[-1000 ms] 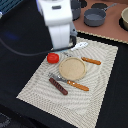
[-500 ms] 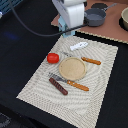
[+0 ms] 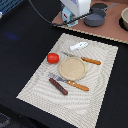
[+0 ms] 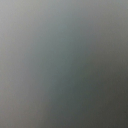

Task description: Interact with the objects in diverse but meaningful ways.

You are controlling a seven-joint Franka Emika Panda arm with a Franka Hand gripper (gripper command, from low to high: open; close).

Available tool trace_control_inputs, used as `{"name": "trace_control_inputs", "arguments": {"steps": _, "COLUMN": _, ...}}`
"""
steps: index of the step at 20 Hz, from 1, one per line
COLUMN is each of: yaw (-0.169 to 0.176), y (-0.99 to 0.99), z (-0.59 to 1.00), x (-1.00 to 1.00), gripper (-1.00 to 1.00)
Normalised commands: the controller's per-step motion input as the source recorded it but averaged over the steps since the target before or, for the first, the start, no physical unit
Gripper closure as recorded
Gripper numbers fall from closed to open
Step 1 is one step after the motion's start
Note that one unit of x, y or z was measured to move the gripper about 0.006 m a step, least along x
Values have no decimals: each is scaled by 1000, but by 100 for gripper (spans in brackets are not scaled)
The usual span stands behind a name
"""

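The arm has pulled back from the placemat (image 3: 95, 85) since a second ago; its white body (image 3: 76, 8) now sits at the top edge of the exterior view, fingers out of sight, so their spread cannot be told. On the mat, a red tomato (image 3: 53, 58) lies just beside the tan plate (image 3: 72, 68), a brown sausage (image 3: 58, 86) nearer the front edge, a white piece (image 3: 79, 46) behind. The wrist view shows only grey blur.
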Motion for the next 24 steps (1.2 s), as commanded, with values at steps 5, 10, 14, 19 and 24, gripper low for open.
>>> {"name": "trace_control_inputs", "arguments": {"steps": 5, "yaw": 63, "y": 0, "z": -604, "x": -255, "gripper": 100}}
{"name": "trace_control_inputs", "arguments": {"steps": 10, "yaw": 47, "y": 0, "z": -641, "x": -230, "gripper": 100}}
{"name": "trace_control_inputs", "arguments": {"steps": 14, "yaw": 25, "y": -3, "z": -356, "x": -139, "gripper": 100}}
{"name": "trace_control_inputs", "arguments": {"steps": 19, "yaw": 1, "y": -9, "z": -15, "x": -91, "gripper": 100}}
{"name": "trace_control_inputs", "arguments": {"steps": 24, "yaw": 0, "y": -1, "z": -15, "x": -125, "gripper": -100}}
